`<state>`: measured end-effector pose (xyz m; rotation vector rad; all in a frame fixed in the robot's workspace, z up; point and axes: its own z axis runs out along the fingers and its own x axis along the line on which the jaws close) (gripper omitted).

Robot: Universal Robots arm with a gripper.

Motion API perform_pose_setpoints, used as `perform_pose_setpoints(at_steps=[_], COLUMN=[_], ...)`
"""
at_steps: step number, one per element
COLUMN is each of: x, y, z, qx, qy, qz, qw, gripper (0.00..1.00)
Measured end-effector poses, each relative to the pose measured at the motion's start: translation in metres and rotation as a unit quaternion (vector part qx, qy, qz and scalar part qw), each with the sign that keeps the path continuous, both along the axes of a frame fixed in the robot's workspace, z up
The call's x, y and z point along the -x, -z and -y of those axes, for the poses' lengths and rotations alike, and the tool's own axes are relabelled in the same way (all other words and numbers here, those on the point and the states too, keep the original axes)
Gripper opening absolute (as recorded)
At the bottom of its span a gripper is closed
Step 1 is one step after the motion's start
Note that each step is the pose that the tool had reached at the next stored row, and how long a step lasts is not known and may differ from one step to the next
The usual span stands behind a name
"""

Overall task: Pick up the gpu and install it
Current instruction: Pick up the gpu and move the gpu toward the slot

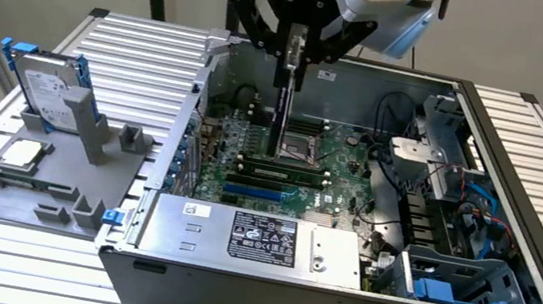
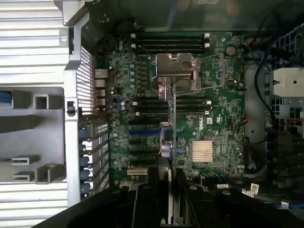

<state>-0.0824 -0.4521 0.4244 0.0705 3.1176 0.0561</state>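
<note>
The gpu (image 1: pixel 283 113) hangs on edge, seen as a thin dark upright card, inside the open computer case (image 1: pixel 514 148). My gripper (image 1: pixel 294 63) is shut on its upper edge. Its lower end is over the green motherboard (image 1: pixel 342 150), near the processor socket and memory slots; I cannot tell whether it touches. In the wrist view the gpu (image 2: pixel 166 142) runs edge-on as a narrow strip between my black fingers (image 2: pixel 151 190), over the expansion slots of the motherboard (image 2: pixel 213 118).
A grey fixture (image 1: pixel 40 190) at the exterior view's left holds a silver hard drive with blue rails (image 1: pixel 49 90) and a small square processor chip (image 1: pixel 22 153). The silver power supply (image 1: pixel 258 239), cables and a blue drive cage (image 1: pixel 457 284) crowd the case.
</note>
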Motion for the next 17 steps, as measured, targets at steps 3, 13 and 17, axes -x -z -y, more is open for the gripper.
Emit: perform_pose_setpoints(at_steps=[3,13,17], x=[-0.013,-0.029,-0.029], y=[0.0055,0.0202,0.0202], z=[-0.0037,-0.0093,-0.0094], qx=[0.0000,0.0001,0.0001], qy=[0.000,0.000,0.000], qz=[0.0000,-0.0007,-0.0008], qw=[1.0000,1.0000,1.0000], gripper=[0.00,0.00,0.00])
